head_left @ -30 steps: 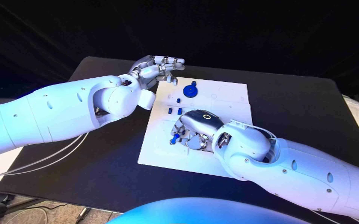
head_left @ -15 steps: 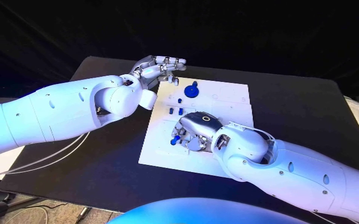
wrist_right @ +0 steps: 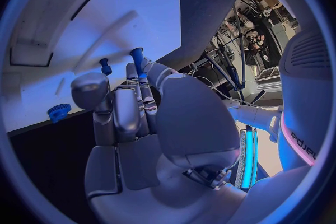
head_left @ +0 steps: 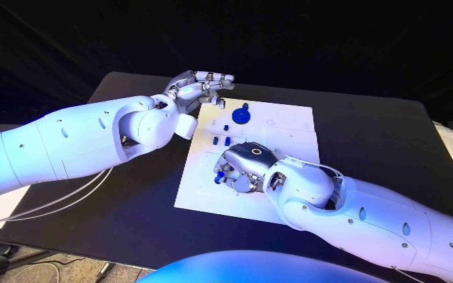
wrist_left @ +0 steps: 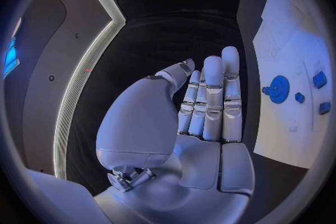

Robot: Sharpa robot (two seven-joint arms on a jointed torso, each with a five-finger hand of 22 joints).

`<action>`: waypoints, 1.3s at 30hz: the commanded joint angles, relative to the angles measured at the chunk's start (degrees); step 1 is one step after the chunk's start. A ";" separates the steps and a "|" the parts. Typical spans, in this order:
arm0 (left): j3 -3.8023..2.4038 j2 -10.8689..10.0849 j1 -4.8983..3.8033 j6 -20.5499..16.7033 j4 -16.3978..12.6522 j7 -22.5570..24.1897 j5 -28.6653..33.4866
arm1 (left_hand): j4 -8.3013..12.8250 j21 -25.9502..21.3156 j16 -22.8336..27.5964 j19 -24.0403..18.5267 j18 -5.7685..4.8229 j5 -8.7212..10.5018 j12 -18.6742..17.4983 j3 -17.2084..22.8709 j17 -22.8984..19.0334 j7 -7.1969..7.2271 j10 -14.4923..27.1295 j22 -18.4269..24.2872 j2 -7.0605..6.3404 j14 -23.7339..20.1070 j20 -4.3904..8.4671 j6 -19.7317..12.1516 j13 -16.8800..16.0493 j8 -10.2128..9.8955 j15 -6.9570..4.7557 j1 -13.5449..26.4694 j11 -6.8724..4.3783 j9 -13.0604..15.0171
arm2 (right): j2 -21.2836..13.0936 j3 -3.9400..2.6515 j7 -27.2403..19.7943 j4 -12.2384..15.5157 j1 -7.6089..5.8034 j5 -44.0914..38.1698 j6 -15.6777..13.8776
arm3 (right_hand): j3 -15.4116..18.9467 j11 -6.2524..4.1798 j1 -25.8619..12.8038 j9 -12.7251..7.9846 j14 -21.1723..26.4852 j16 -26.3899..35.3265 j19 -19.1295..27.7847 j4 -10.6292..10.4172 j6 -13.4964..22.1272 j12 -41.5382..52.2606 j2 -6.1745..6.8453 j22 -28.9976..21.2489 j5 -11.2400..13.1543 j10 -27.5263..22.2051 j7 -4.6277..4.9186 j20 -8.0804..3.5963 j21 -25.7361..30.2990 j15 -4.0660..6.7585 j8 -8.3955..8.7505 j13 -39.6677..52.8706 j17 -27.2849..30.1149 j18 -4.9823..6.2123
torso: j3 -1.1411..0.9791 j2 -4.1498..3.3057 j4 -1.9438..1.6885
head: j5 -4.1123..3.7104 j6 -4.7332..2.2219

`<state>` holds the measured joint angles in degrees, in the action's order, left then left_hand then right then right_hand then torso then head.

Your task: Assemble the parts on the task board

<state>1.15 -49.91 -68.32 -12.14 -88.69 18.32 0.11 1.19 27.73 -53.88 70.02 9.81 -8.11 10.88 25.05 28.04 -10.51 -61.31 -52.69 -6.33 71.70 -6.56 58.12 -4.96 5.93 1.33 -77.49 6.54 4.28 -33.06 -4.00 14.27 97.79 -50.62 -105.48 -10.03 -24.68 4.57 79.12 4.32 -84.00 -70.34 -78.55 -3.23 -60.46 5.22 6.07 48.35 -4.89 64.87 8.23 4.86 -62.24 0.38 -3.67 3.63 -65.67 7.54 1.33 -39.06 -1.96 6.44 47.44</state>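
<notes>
Here right hand pinches slim blue peg.

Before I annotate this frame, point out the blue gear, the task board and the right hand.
blue gear (head_left: 243,114), head view, its toothed disc.
task board (head_left: 292,124), head view, bare white surface.
right hand (head_left: 243,165), head view, its back.

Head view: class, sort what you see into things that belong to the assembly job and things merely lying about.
Belongs to the job:
task board
blue gear
small blue blocks
blue peg at the right hand's fingertips
left hand, holding nothing

Just lying about:
black table
white cables
</notes>
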 commanded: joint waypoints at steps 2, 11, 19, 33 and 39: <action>-0.03 0.09 -0.02 1.01 -0.09 0.27 -0.18 | 0.17 -0.33 0.07 -0.01 0.58 -0.31 0.25 -0.33 -0.09 -0.16 0.35 0.07 0.17 -0.48 -0.21 -0.41 0.08 0.08 -0.07 -0.16 0.04 -0.08 | 0.17 0.13 0.99 -0.17 0.19 -1.83 2.14 | 3.09 0.89 -3.12 -0.83 -1.93 0.32 0.40 -0.69 6.46 -1.53 2.56 -1.22 -1.40 -4.34 -1.11 0.79 1.04 -0.52 0.20 -0.09 0.57 0.03 | 0.02 0.02 0.01 | -0.04 -0.04; -0.03 -0.17 -0.02 1.13 -0.07 0.09 -0.18 | 0.20 -0.35 0.06 0.00 0.58 -0.31 0.32 -0.36 -0.10 -0.16 0.37 0.10 0.18 -0.49 -0.21 -0.40 0.07 0.11 -0.08 -0.19 0.04 -0.08 | -2.00 0.12 0.22 2.06 0.82 -1.74 -6.90 | 8.04 1.82 -2.30 -0.43 -1.69 0.28 0.91 -0.01 10.03 -0.38 1.69 -2.34 -2.44 -10.33 -1.32 1.57 1.91 -1.21 -0.02 0.20 1.02 0.32 | -0.09 0.01 0.06 | 0.01 -0.05; -0.02 -0.51 -0.02 1.21 0.01 -0.01 -0.18 | 0.20 -0.37 0.06 -0.01 0.58 -0.31 0.33 -0.39 -0.11 -0.16 0.43 0.11 0.17 -0.51 -0.21 -0.39 0.08 0.13 -0.07 -0.18 0.06 -0.08 | -6.86 -1.45 -1.69 7.00 1.29 1.10 -15.57 | 9.14 1.00 -1.03 0.00 -1.31 1.20 0.73 0.36 6.85 3.09 0.28 -2.33 -4.12 -7.11 -0.10 1.25 1.80 -0.66 -0.84 0.63 2.34 0.38 | -0.05 0.07 0.32 | -1.28 -0.79; 0.08 -2.07 0.00 1.40 -0.37 -0.17 -0.82 | 0.22 -0.39 0.05 -0.01 0.59 -0.32 0.37 -0.39 -0.12 -0.15 0.50 0.13 0.22 -0.53 -0.22 -0.37 0.08 0.16 -0.07 -0.22 0.05 -0.07 | -25.26 -4.37 0.52 14.64 2.28 23.91 -15.85 | 10.14 -3.00 -3.93 0.68 -3.07 -4.68 -2.77 -2.47 -0.73 15.26 1.10 7.22 -6.68 13.21 -1.51 -1.85 -5.47 2.48 -3.53 8.58 -4.18 -1.25 | 0.19 0.33 2.88 | -4.55 -1.99; 0.33 -2.33 0.01 1.52 -0.20 -0.18 -1.02 | 0.22 -0.39 0.05 -0.01 0.59 -0.32 0.37 -0.39 -0.12 -0.15 0.50 0.13 0.22 -0.53 -0.22 -0.37 0.08 0.16 -0.07 -0.22 0.05 -0.07 | -29.16 -4.44 5.30 14.73 3.29 23.94 -13.63 | 15.63 -3.61 -8.60 1.15 -3.46 -7.52 -3.61 -7.27 -0.86 35.00 0.44 11.29 -13.10 12.13 -2.30 -2.57 -8.54 2.99 -4.60 30.79 -7.38 -1.94 | 0.21 0.54 3.50 | -6.23 -2.07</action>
<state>1.49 -52.24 -68.30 -11.83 -88.86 17.93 -0.33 1.35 27.73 -53.88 70.01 9.81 -8.11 10.88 24.89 28.00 -10.51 -61.32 -52.63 -6.33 71.70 -6.56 58.13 -4.96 5.93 1.33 -77.49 6.54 4.28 -61.97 -8.38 15.68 112.43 -47.46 -83.93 -24.49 -9.49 0.95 70.83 5.45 -83.93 -77.69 -81.88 -10.35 -61.34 38.99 6.52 59.40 -17.67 77.20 6.20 2.37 -70.60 3.40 -8.11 33.01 -72.84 6.62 1.52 -38.64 1.05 0.85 45.40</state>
